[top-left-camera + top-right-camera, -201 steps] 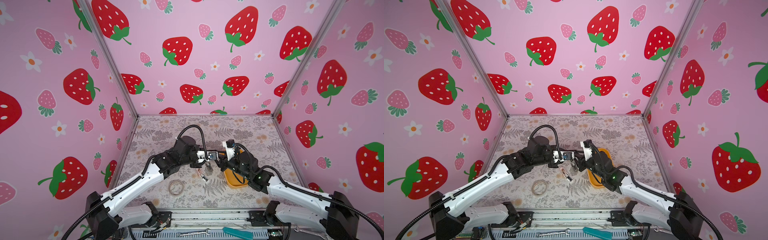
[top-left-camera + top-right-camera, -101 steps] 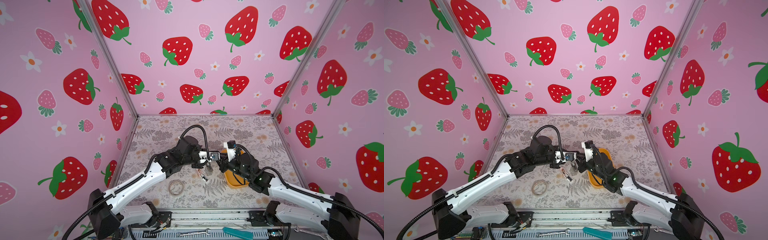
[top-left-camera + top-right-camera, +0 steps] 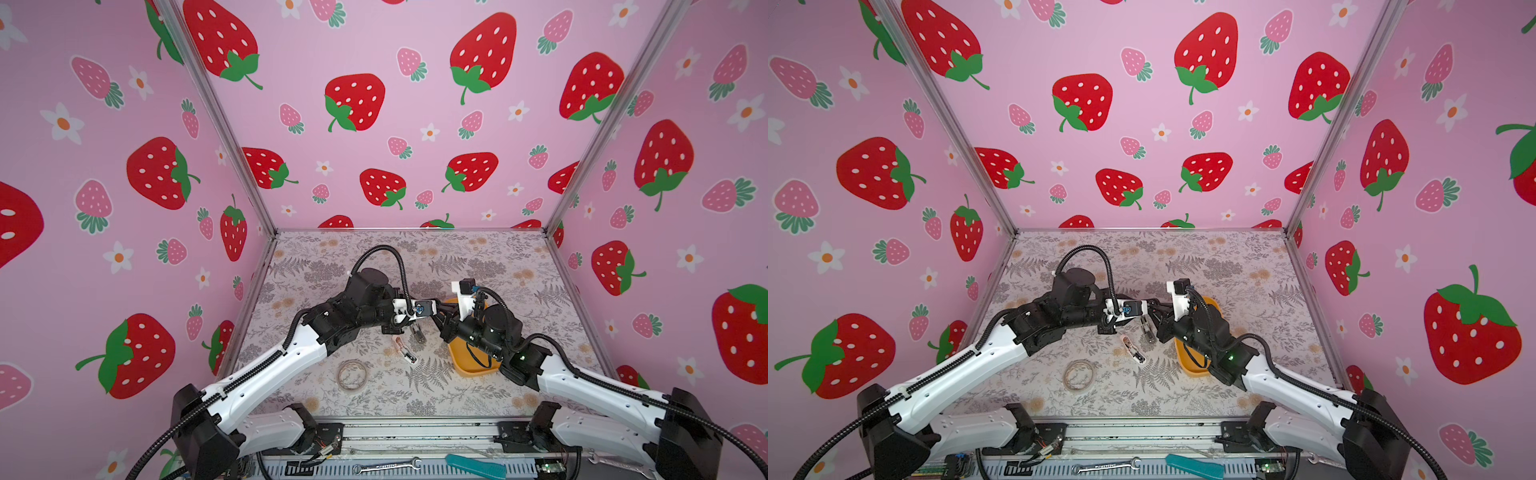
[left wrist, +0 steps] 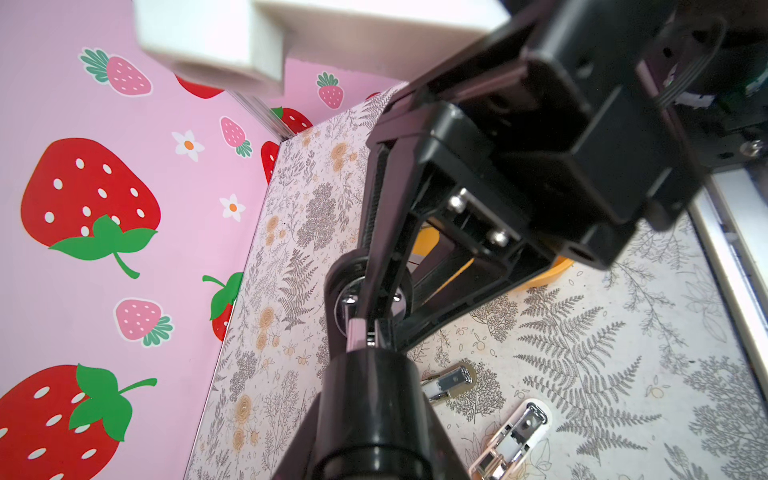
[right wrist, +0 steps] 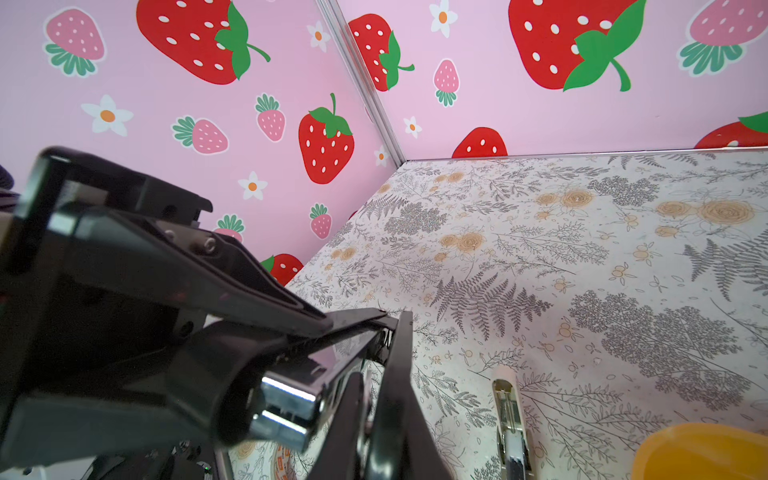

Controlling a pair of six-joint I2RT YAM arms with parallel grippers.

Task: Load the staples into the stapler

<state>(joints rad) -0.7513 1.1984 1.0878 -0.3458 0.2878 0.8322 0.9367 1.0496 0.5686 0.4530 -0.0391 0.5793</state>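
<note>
The left gripper (image 5: 307,353) is clamped on the stapler (image 5: 286,409), a black and chrome one held in the air over the middle of the table (image 3: 457,257). Its shiny channel is turned toward the right arm. Just right of it, the right gripper (image 4: 376,311) is pinched fully together, with its tips at that channel and seemingly touching it. The staples should be there, but no strip can be made out between the tips, and none shows anywhere else. The inside of the orange tray (image 3: 467,368), near and to the right, is mostly hidden by the right arm.

A strip of staples is likely very light, thin and smooth. It is stiff along its length but brittle at the glued joints, so a hard or skewed squeeze could make it slip or snap. The better hold is probably across its two long flat sides near one end, kept parallel with the channel so the rest is free to slide in. Below the grippers, a pale stapler (image 3: 402,349) and a second small stapler (image 3: 418,335) lie open on the table, apart from both grippers.
</note>
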